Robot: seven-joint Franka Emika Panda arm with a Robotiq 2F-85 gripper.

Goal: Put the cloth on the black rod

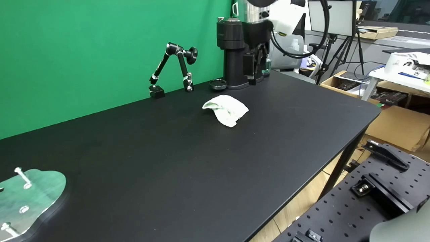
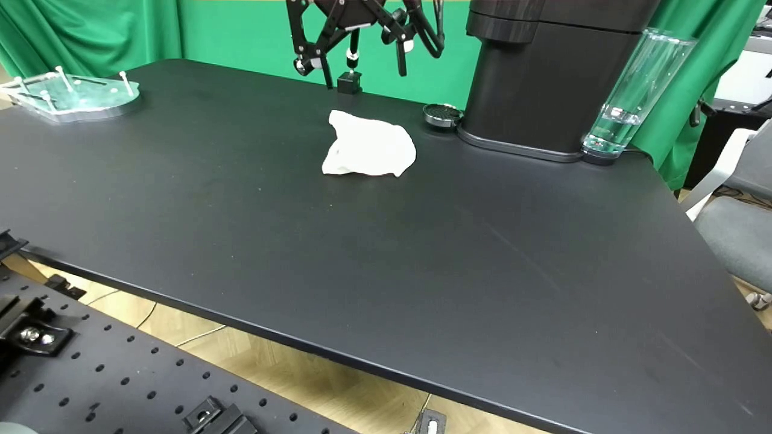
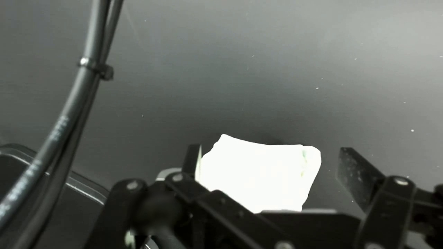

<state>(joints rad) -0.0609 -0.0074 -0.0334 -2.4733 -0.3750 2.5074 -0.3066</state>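
Note:
A crumpled white cloth [image 1: 225,109] lies on the black table, also in an exterior view [image 2: 371,144]. In the wrist view the cloth [image 3: 256,173] shows overexposed between and beyond the fingers. My gripper [image 3: 270,157] is open and empty. In both exterior views the gripper [image 1: 250,72] [image 2: 365,71] hangs above the table, behind and above the cloth, apart from it. The black rod [image 1: 161,69] is part of a jointed black arm with a knob, at the green backdrop. Its block [image 2: 349,82] shows in an exterior view; the gripper hides much of the arm there.
A black coffee machine [image 1: 234,53] [image 2: 543,78] stands close to the gripper, with a clear water tank [image 2: 639,90] at its side. A round metal dish [image 1: 218,84] [image 2: 442,114] sits by its base. A clear plate with white pegs [image 1: 47,188] [image 2: 78,99] lies at the table's far end.

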